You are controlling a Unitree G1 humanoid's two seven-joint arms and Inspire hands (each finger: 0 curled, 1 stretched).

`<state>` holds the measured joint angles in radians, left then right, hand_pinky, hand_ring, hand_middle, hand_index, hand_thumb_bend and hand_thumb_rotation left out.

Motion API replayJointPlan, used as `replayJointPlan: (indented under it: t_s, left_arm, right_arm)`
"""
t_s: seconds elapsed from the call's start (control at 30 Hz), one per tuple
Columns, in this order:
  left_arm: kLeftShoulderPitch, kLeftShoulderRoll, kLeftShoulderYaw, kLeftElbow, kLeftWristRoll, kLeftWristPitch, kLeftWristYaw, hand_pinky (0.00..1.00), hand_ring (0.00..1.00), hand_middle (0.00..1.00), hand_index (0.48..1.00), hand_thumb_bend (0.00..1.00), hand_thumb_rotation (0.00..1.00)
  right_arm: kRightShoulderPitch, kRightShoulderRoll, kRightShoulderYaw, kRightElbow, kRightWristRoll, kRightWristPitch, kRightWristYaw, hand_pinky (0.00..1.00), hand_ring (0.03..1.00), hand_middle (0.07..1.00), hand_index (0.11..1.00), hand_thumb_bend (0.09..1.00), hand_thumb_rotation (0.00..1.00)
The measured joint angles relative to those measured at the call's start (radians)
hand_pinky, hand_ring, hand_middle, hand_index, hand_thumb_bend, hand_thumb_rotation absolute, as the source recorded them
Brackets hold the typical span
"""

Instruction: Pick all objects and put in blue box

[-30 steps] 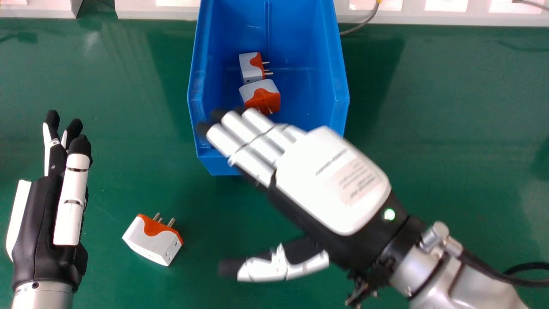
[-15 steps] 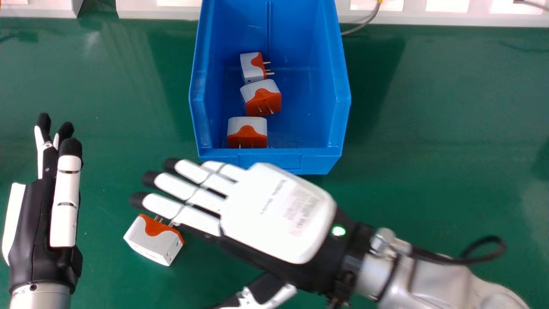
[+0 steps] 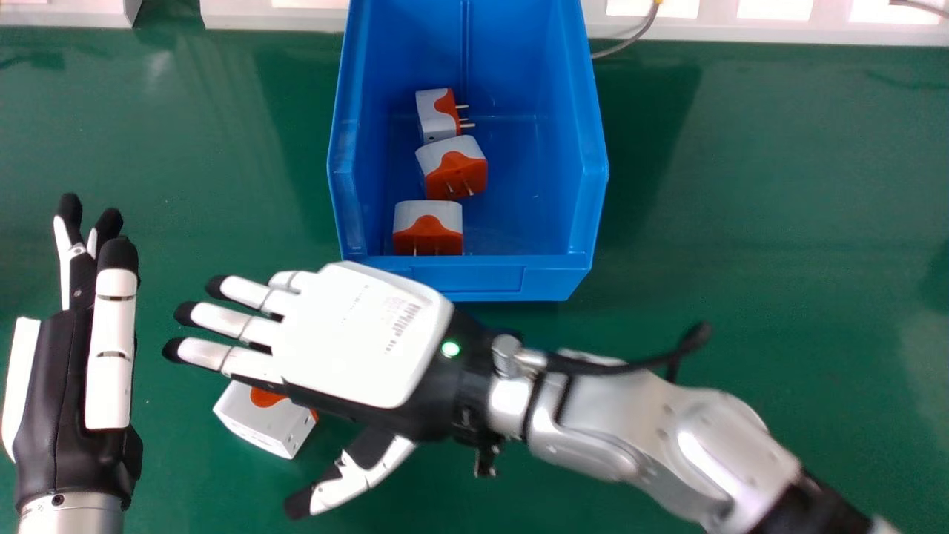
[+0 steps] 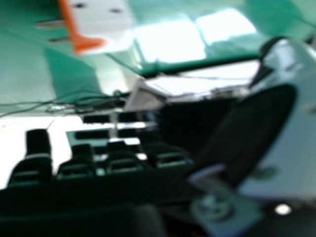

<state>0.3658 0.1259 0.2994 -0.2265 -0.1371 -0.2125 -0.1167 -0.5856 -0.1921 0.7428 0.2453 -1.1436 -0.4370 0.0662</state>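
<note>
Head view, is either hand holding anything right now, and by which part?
Nothing is held: the right hand, fingers straight, partly covers the adapter lying on the table, and the left hand is open and empty.

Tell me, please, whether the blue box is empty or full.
Neither; it is partly filled: three orange-and-white plugs lie in the blue box, with bare floor visible to their right.

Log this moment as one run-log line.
right hand: open, partly covering loose plug adapter in head view | left hand: open, idle | blue box: three adapters inside | not yet boxed: loose one
</note>
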Motion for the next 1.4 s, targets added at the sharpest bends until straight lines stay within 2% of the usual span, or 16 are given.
replayJointPlan:
  t_s: [0.1, 0.2, 0.27, 0.4, 0.57, 0.6, 0.67, 0.7, 0.83, 0.9, 1.0, 1.13, 1.27, 1.37, 1.4]
  left_arm:
    - [0.006, -0.001, -0.001, -0.005, 0.000, -0.001, -0.001, 1.00, 1.00, 1.00, 1.000, 0.48, 1.00]
    - [0.019, -0.006, -0.005, -0.032, 0.000, 0.000, 0.000, 1.00, 1.00, 1.00, 1.000, 0.49, 1.00]
    - [0.026, -0.010, -0.006, -0.042, 0.000, 0.000, 0.007, 1.00, 1.00, 1.00, 1.000, 0.49, 1.00]
    - [0.041, -0.025, -0.012, -0.063, 0.000, 0.000, 0.010, 1.00, 1.00, 1.00, 1.000, 0.44, 1.00]
    - [0.067, -0.046, -0.025, -0.101, 0.001, 0.003, 0.023, 1.00, 1.00, 1.00, 1.000, 0.44, 1.00]
    - [0.072, -0.051, -0.030, -0.109, 0.003, 0.003, 0.029, 1.00, 1.00, 1.00, 1.000, 0.45, 1.00]
    - [0.082, -0.062, -0.041, -0.120, 0.011, 0.003, 0.032, 1.00, 1.00, 1.00, 1.000, 0.46, 1.00]
    - [0.085, -0.064, -0.045, -0.120, 0.018, 0.003, 0.033, 1.00, 1.00, 1.00, 1.000, 0.46, 1.00]
    - [0.093, -0.071, -0.057, -0.130, 0.031, 0.000, 0.042, 1.00, 1.00, 1.00, 1.000, 0.47, 1.00]
    - [0.091, -0.074, -0.061, -0.132, 0.032, -0.003, 0.044, 1.00, 1.00, 1.00, 1.000, 0.48, 1.00]
    - [0.092, -0.076, -0.067, -0.138, 0.032, -0.007, 0.046, 1.00, 1.00, 1.00, 1.000, 0.49, 1.00]
    - [0.103, -0.079, -0.081, -0.147, 0.047, -0.008, 0.050, 1.00, 1.00, 1.00, 1.000, 0.49, 1.00]
    - [0.110, -0.081, -0.090, -0.158, 0.051, -0.007, 0.053, 1.00, 1.00, 1.00, 1.000, 0.50, 1.00]
    - [0.120, -0.089, -0.100, -0.176, 0.054, -0.006, 0.057, 1.00, 1.00, 1.00, 1.000, 0.50, 0.99]
    - [0.121, -0.091, -0.103, -0.180, 0.057, -0.006, 0.058, 1.00, 1.00, 1.00, 1.000, 0.50, 0.99]
  right_arm:
    - [-0.053, 0.027, 0.032, 0.082, -0.022, 0.013, -0.009, 0.84, 0.969, 0.981, 0.931, 0.447, 0.63]
    - [-0.098, 0.055, 0.061, 0.152, -0.043, 0.030, -0.011, 0.83, 0.957, 0.966, 0.921, 0.458, 0.61]
    - [-0.128, 0.071, 0.075, 0.190, -0.043, 0.036, -0.012, 0.85, 0.964, 0.966, 0.924, 0.449, 0.62]
    - [-0.181, 0.088, 0.097, 0.240, -0.043, 0.036, -0.008, 0.87, 0.969, 0.968, 0.931, 0.443, 0.63]
    - [-0.215, 0.095, 0.134, 0.280, -0.043, 0.034, 0.006, 0.89, 0.968, 0.967, 0.931, 0.448, 0.63]
    - [-0.222, 0.100, 0.140, 0.295, -0.043, 0.033, 0.007, 0.89, 0.965, 0.963, 0.927, 0.453, 0.63]
    - [-0.230, 0.107, 0.151, 0.314, -0.043, 0.035, 0.005, 0.88, 0.958, 0.955, 0.920, 0.458, 0.64]
    - [-0.234, 0.112, 0.158, 0.322, -0.043, 0.033, 0.004, 0.88, 0.953, 0.952, 0.918, 0.459, 0.65]
    - [-0.262, 0.127, 0.183, 0.364, -0.060, 0.034, -0.014, 0.85, 0.942, 0.945, 0.919, 0.447, 0.68]
    - [-0.282, 0.139, 0.195, 0.389, -0.065, 0.035, -0.017, 0.85, 0.944, 0.946, 0.924, 0.446, 0.68]
    - [-0.299, 0.159, 0.202, 0.422, -0.066, 0.035, -0.020, 0.85, 0.936, 0.934, 0.914, 0.436, 0.65]
    - [-0.315, 0.172, 0.225, 0.449, -0.086, 0.041, -0.047, 0.82, 0.912, 0.922, 0.898, 0.427, 0.62]
    - [-0.321, 0.184, 0.234, 0.463, -0.082, 0.041, -0.041, 0.84, 0.912, 0.918, 0.891, 0.428, 0.38]
    - [-0.334, 0.192, 0.235, 0.472, -0.081, 0.041, -0.032, 0.82, 0.898, 0.908, 0.881, 0.437, 0.42]
    - [-0.340, 0.195, 0.236, 0.477, -0.081, 0.042, -0.034, 0.82, 0.894, 0.907, 0.878, 0.461, 0.35]
